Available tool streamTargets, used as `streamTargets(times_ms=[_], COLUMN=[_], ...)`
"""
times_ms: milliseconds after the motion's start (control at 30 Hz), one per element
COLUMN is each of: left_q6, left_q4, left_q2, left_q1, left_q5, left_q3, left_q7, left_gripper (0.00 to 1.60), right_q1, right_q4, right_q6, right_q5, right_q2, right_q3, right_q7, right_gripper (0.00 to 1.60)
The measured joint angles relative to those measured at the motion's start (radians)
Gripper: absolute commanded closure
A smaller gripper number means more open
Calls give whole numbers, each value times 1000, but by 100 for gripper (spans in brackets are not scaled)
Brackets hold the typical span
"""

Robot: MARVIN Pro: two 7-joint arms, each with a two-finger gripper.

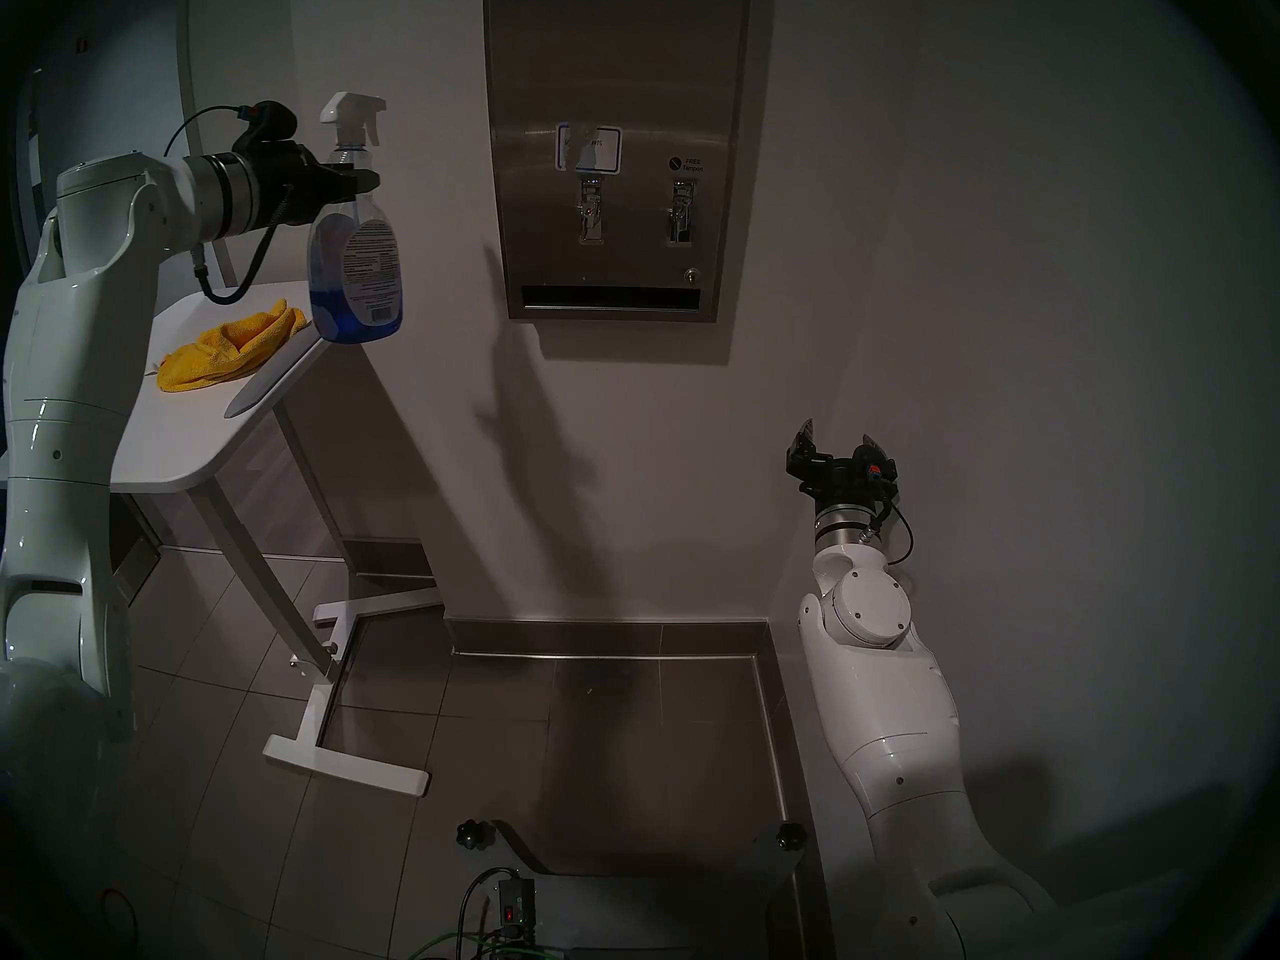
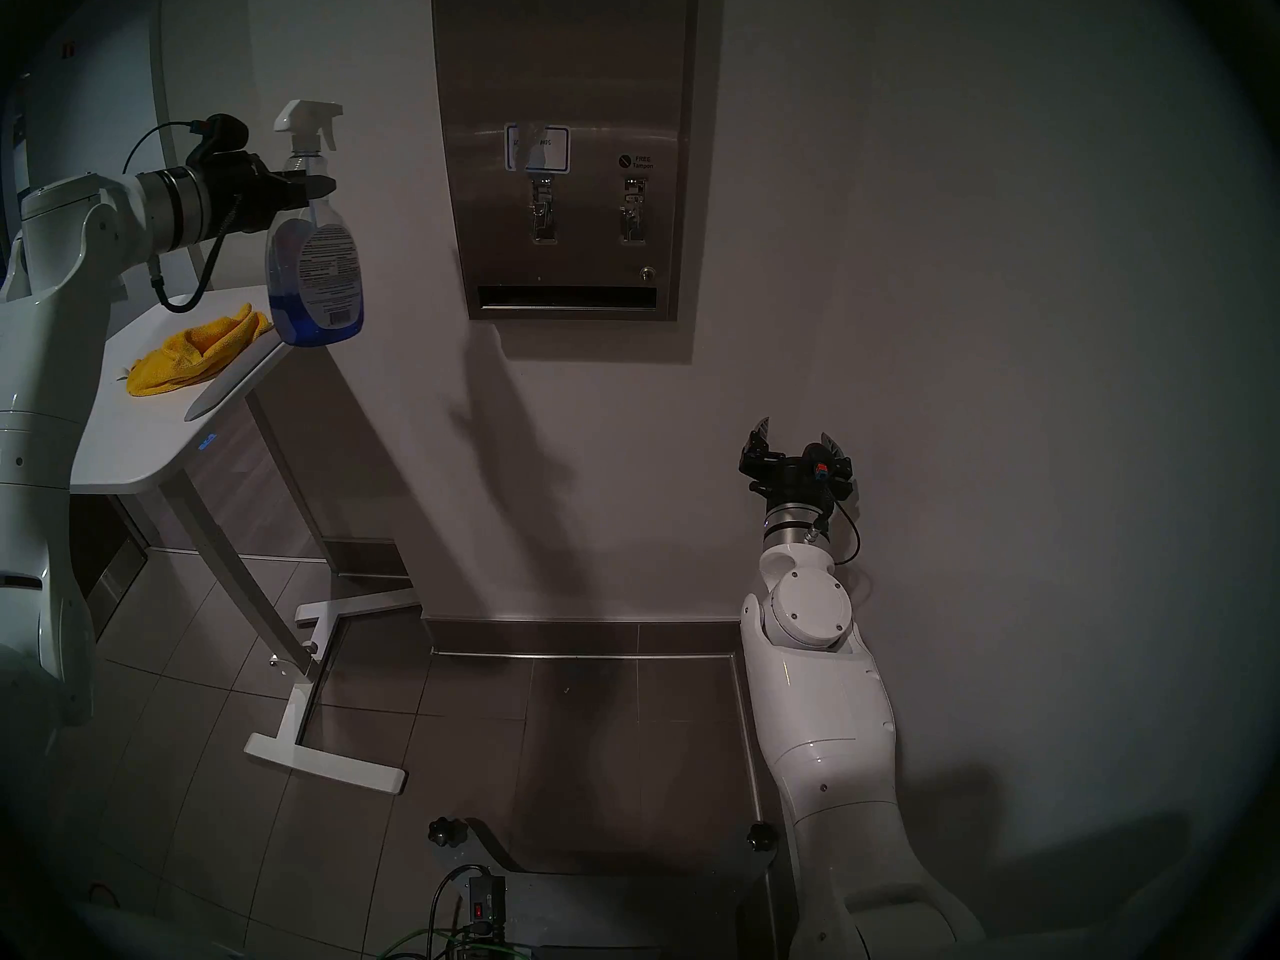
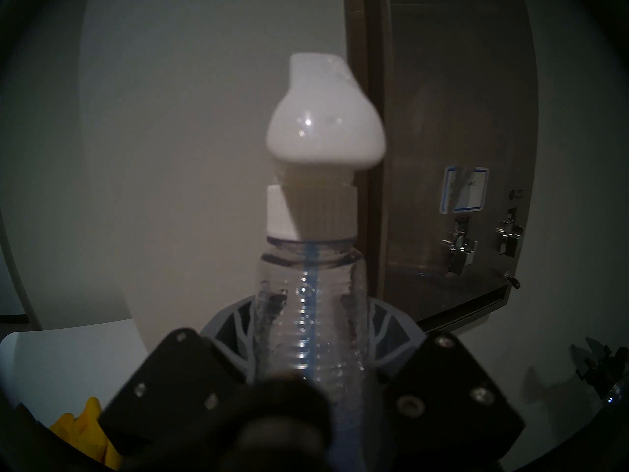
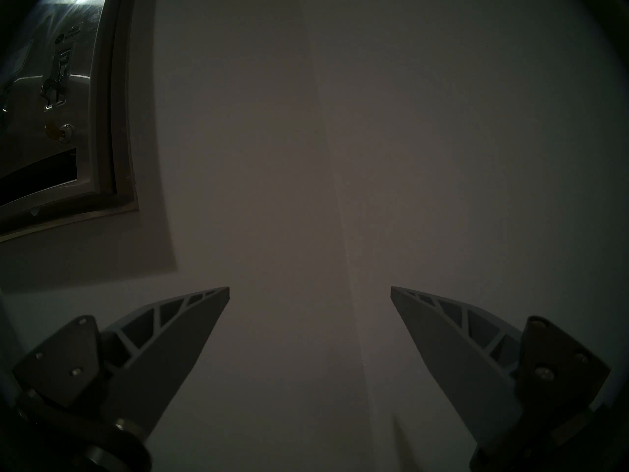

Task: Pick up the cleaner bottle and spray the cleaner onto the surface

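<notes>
Left tool (image 1: 360, 179): clenched on the ribbed neck of the cleaner bottle (image 1: 354, 266), pointing level toward the wall; in the left wrist view its fingers (image 3: 235, 338) press the clear neck from both sides.
Cleaner bottle: held upright in the air, clear of the table (image 1: 187, 446), its base hanging past the table's right edge; white trigger nozzle on top, facing the wall side; white printed label with barcode turned toward the head camera.
Cleaner (image 1: 339, 318): deep blue liquid, filling the lower part of the bottle; blue dip tube visible through the neck.
Yellow cloth (image 1: 232, 345): crumpled on the table, just beside and below the bottle's base.
Table: white, rounded top, on a white metal frame standing on the tiled floor.
Surface (image 1: 616, 141): brushed steel dispenser front on the wall, well apart from the nozzle and to its right; two lever knobs, a blue-bordered sticker, a dark slot below.
Right tool (image 1: 838, 442): released, fingers spread wide, holding nothing, low on the right and facing the bare wall.
</notes>
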Motion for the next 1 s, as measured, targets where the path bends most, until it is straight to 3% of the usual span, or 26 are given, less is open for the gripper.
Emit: streamTargets(times_ms=[1000], left_q6=[44], left_q4=[-322], left_q2=[-231], left_q1=[155], left_q5=[-28], left_q3=[-29], left_q7=[270], left_gripper=[160], right_q1=[0], right_q4=[-2], right_q6=[0], right_q5=[0], right_q2=[0], right_q3=[0], right_q7=[0], right_gripper=[0])
